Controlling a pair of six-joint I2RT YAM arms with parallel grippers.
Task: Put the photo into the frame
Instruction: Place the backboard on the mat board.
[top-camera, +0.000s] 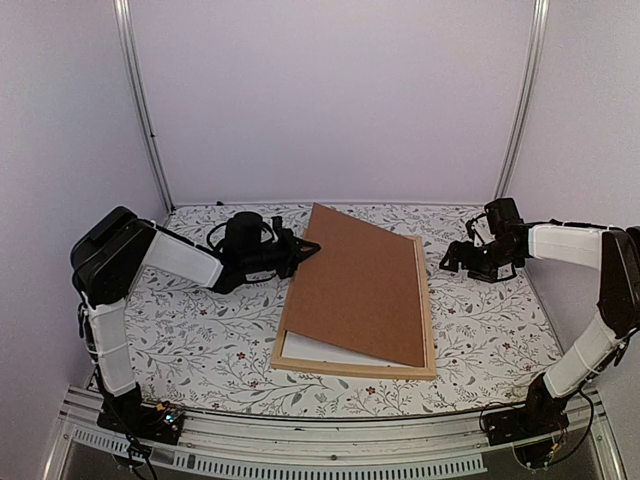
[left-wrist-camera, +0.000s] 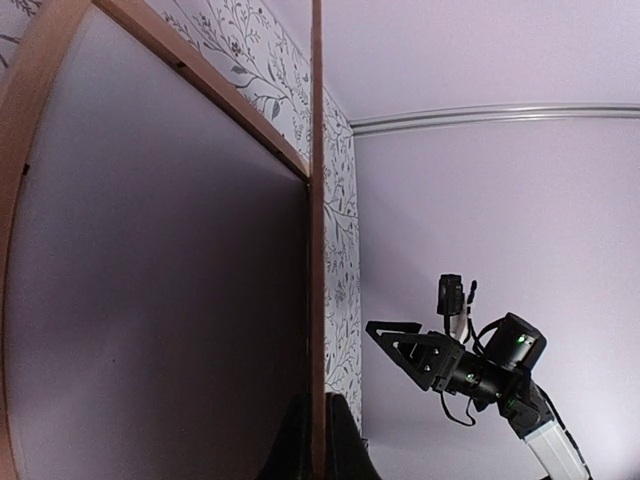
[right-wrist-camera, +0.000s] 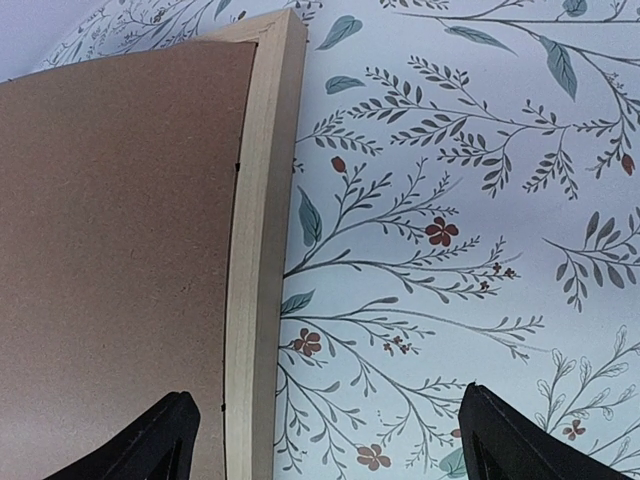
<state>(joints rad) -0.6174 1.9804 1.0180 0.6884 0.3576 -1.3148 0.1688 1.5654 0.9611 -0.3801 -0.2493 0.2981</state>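
The light wood frame (top-camera: 352, 369) lies flat mid-table. A brown backing board (top-camera: 360, 285) leans over it, its left edge raised and its right edge down in the frame. My left gripper (top-camera: 305, 250) is shut on the board's raised far-left edge, seen edge-on between its fingers in the left wrist view (left-wrist-camera: 317, 440). A white sheet (top-camera: 320, 350) lies inside the frame under the board. I cannot tell if it is the photo's back, and no printed side shows. My right gripper (top-camera: 447, 258) is open and empty, just right of the frame's far-right corner (right-wrist-camera: 255, 250).
The table (top-camera: 200, 330) has a floral cloth. Purple walls and metal posts close in the back and sides. The right gripper (left-wrist-camera: 385, 335) also shows in the left wrist view, beyond the board.
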